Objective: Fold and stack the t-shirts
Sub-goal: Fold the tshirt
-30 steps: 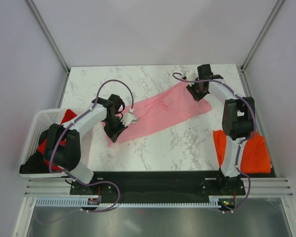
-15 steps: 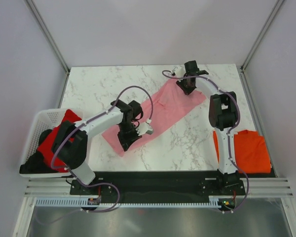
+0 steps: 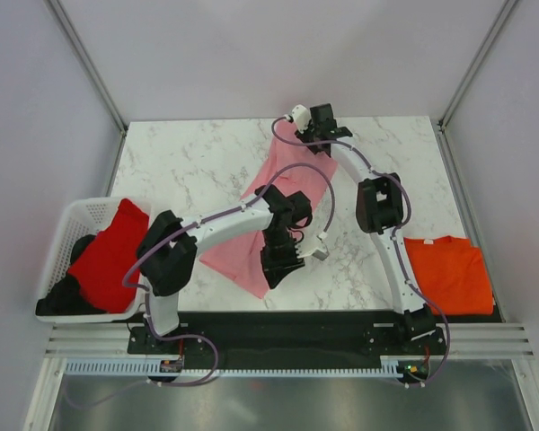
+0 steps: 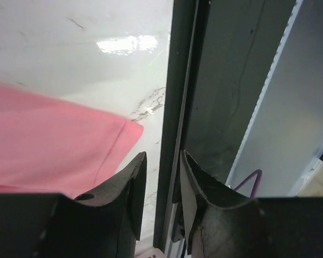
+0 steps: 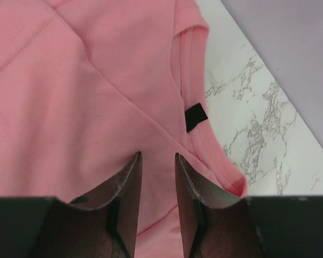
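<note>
Black plastic fingers of the left gripper [image 4: 162, 161] are standing a little apart and gripping nothing, with only the dark table edge [image 4: 175, 80] showing through the gap. One corner of the light pink t-shirt [image 4: 43, 145] is lying just beside one finger, not between the two. The right gripper [image 5: 157, 161] is hanging over the collar end of the same shirt with narrow jaws. Creases are running into the gap, but it is judged to be pinching nothing. A small black label [image 5: 195, 117] is sitting just ahead of its fingers on the neckband. Between the two grippers the pink shirt is stretching diagonally across the marble table [image 3: 189, 162], rumpled and not yet folded. Well apart from the right gripper, back beside that arm's base, the orange t-shirt [image 3: 449, 274] is lying flat; whether it is fully folded cannot be told. Well apart from the left gripper, the red t-shirt [image 3: 108, 256] is lying heaped in the white basket [image 3: 72, 215], over a dark item [image 3: 58, 303]. Nothing is stacked; folding of the pink and red shirts, then all stacking, is judged to be remaining.
</note>
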`<state>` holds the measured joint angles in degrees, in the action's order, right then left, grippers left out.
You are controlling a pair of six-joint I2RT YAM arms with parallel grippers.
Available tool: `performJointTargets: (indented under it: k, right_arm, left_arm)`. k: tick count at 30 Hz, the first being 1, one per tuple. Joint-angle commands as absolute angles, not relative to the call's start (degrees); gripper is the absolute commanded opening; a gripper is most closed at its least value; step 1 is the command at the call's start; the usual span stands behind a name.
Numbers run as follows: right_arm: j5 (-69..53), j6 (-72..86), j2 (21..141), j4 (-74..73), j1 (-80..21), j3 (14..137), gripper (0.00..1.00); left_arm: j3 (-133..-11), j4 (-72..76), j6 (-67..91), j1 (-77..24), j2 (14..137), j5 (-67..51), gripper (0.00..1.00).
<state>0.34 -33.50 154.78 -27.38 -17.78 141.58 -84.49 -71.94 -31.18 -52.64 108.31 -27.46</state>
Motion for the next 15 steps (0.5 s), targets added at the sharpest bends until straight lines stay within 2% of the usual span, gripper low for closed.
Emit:
performJointTargets:
  k: [1,4,5,8,15]
  right_arm:
    - [3.69,-29.80,150.05,-22.68,-18.54,143.09,0.39]
    - [3.34,-26.82,141.00,-19.26,-17.76,134.15,0.41]
    - [3.08,-26.28,135.58,-17.77,-17.58,126.46,0.41]
    - [0.18,-25.14,127.91,-15.38,-17.49,114.57,0.42]
    - [-1.67,-22.59,124.10,-17.23,-17.58,101.17,0.39]
  left_arm:
    - [-90.52,-74.45,-29.62,-51.86,106.70,-26.66,0.39]
    - [-89.39,-70.67,-27.87,-50.02,105.82,-22.60,0.38]
    - [-87.82,-69.53,-27.69,-49.40,106.08,-21.72,0.36]
    - [-82.91,-63.39,-27.86,-47.81,106.44,-19.69,0.33]
    - [-74.45,-53.01,-28.21,-46.14,108.46,-18.55,0.30]
